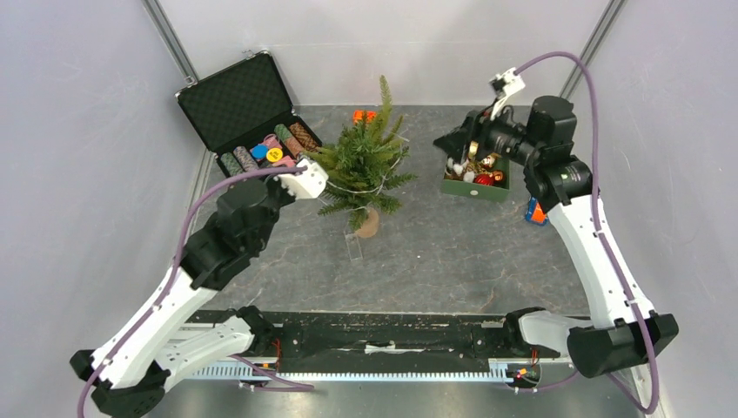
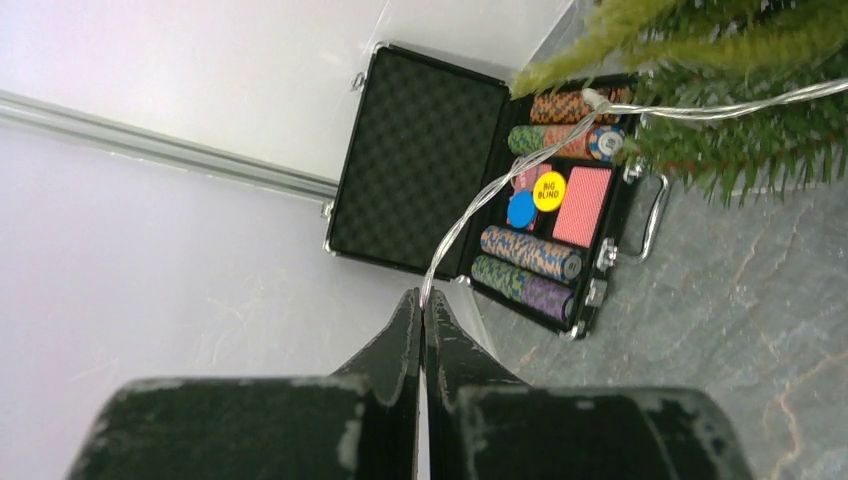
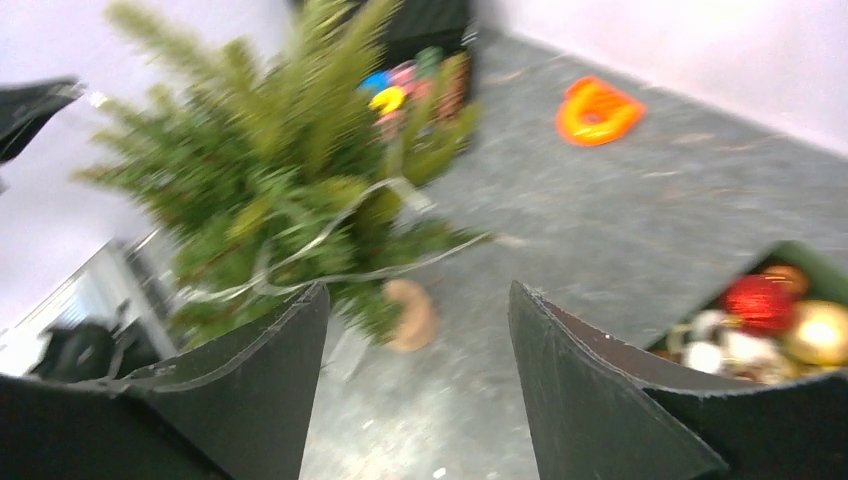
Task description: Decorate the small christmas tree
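Note:
The small christmas tree (image 1: 365, 157) stands mid-table on its tan stump base (image 1: 369, 225). A clear light string (image 1: 357, 187) is draped round its lower branches. My left gripper (image 1: 296, 170) is just left of the tree. In the left wrist view it (image 2: 422, 298) is shut on the clear string (image 2: 500, 170), which runs up to the tree (image 2: 740, 90). My right gripper (image 1: 448, 144) hangs over the green ornament box (image 1: 474, 185). In the right wrist view it (image 3: 418, 295) is open and empty, facing the tree (image 3: 290, 170) and stump (image 3: 410, 315).
An open black briefcase (image 1: 239, 104) with poker chips stands at the back left, also in the left wrist view (image 2: 420, 160). An orange object (image 1: 364, 115) lies behind the tree. The ornament box (image 3: 790, 320) holds red and gold baubles. A small orange-blue item (image 1: 534, 212) lies by the right arm.

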`<action>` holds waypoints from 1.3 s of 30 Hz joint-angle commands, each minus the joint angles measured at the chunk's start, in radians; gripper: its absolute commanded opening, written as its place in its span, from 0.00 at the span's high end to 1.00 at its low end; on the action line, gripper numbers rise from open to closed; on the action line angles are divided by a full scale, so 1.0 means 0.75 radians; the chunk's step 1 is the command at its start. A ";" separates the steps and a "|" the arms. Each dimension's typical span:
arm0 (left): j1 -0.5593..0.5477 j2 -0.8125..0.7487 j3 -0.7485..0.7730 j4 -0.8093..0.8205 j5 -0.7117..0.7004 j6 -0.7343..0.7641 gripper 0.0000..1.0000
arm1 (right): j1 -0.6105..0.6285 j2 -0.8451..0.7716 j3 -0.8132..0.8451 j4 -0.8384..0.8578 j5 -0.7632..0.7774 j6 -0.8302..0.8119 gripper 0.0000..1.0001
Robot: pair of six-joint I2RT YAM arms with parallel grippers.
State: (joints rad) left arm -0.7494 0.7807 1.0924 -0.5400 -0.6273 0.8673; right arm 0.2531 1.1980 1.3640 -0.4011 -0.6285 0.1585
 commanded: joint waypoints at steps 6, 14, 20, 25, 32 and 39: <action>0.114 0.069 -0.029 0.328 0.241 -0.108 0.98 | -0.125 0.275 -0.109 0.612 0.191 -0.051 0.33; 0.181 0.096 -0.020 0.252 0.303 -0.406 0.98 | -0.050 0.748 0.091 0.787 -0.014 -0.124 0.23; 0.207 0.108 0.006 0.206 0.330 -0.508 0.98 | 0.066 1.087 0.348 0.844 -0.121 -0.101 0.21; 0.210 0.115 0.031 0.187 0.330 -0.511 0.98 | 0.175 1.315 0.496 0.904 -0.312 -0.128 0.13; 0.212 0.133 0.041 0.227 0.367 -0.549 0.98 | 0.235 1.565 0.631 1.064 -0.462 -0.015 0.12; 0.218 0.188 0.033 0.305 0.396 -0.539 0.98 | 0.313 1.613 0.546 1.280 -0.544 0.073 0.13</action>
State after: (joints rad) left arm -0.5945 0.8970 1.0874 -0.3946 -0.3588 0.4942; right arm 0.4534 2.4084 1.7870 0.3691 -0.9501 0.1471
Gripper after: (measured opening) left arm 0.036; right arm 0.878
